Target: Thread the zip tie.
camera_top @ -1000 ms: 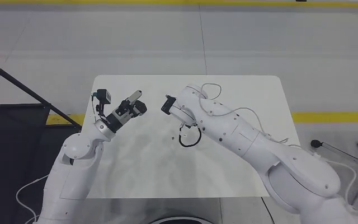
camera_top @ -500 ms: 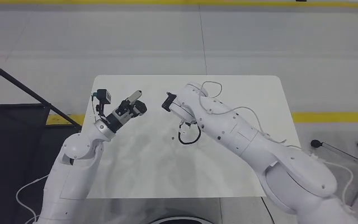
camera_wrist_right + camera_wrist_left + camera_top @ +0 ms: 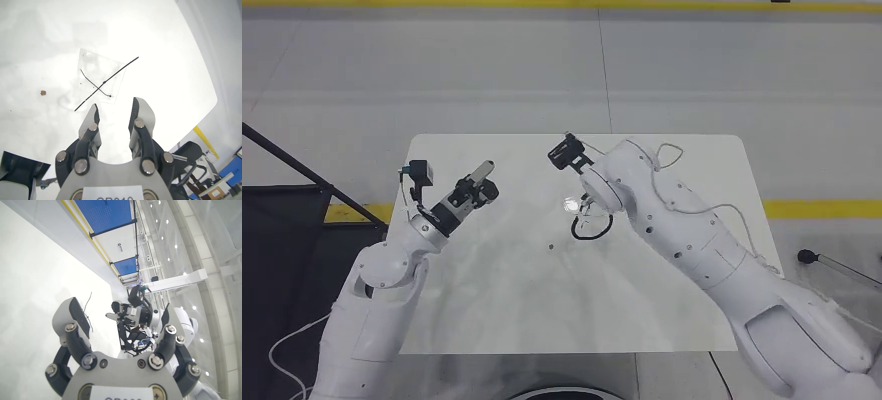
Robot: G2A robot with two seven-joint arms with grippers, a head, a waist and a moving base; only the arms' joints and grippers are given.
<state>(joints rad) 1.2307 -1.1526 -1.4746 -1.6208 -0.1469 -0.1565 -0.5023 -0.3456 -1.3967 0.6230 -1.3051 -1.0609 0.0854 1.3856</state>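
Right wrist view: zip tie (image 3: 104, 82) atop clear sheet (image 3: 98, 64).

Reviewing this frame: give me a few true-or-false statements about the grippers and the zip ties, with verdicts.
1. The right gripper is open. True.
2. The right gripper holds a zip tie. False: it is empty, and the zip ties lie on the table ahead of it.
3. The zip ties lie crossed on a clear sheet. True.
4. The left gripper is shut. False: its fingers stand wide apart.
5. A small brown scrap lies on the clear sheet. False: it lies on the bare table, apart from the sheet.
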